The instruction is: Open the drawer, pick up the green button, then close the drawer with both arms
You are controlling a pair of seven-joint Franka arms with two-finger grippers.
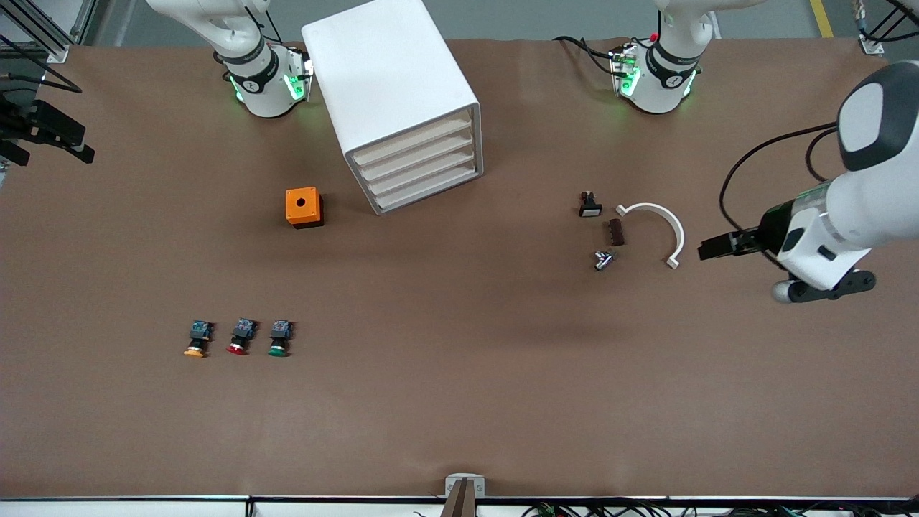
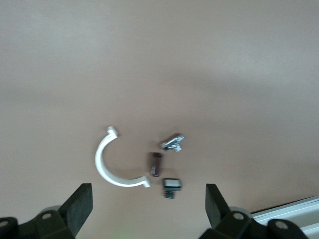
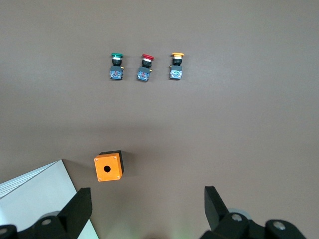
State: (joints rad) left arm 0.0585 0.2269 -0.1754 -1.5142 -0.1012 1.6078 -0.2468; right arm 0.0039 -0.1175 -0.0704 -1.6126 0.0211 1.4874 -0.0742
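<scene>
1. The button (image 1: 278,339) with the green cap lies in the lower-left area of the front view, beside the red-capped button (image 1: 241,336).
2. The drawer unit (image 1: 402,100) stands at upper centre, drawers closed.
3. The left gripper (image 2: 145,206) hangs with fingers apart over the table's left-arm end.
4. The right gripper (image 3: 145,206) is likewise spread.

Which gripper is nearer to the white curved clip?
Left. The left gripper hangs open just beside the white curved clip at its arm's end of the table; the right gripper is open at the other end.
</scene>
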